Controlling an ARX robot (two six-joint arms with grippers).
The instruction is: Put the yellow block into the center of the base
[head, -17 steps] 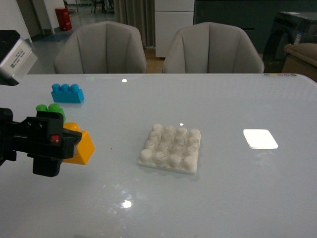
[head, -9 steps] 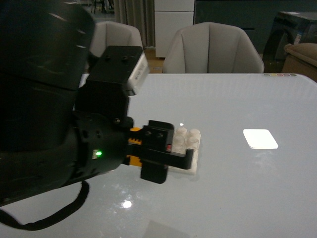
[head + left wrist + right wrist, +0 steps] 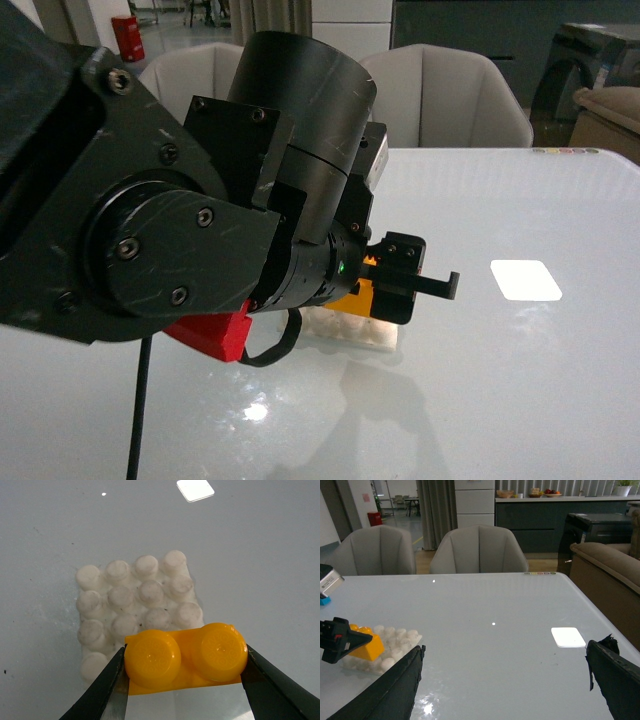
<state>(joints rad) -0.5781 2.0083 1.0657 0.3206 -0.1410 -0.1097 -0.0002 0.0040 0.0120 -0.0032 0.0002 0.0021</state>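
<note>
The big black left arm fills the front view close up, so it hides a lot. Its left jaws are shut tight on the yellow block. They squeeze the two short ends. That keeps the two round bumps on top free and the bottom pointing down, ready to press on.

The block hangs over one edge of the base, not over the middle. I think it has to slide further across the bumps before it goes down. I cannot tell if the block touches the base or floats just above it.

The base lies flat on the pale surface, bumps up, so the block can snap on from above.

The right jaws are spread wide apart with nothing in them. They wait off to the side, well away from the base, out of the way.

Further off lies a flat white patch, and behind the surface stand two grey chairs.
</note>
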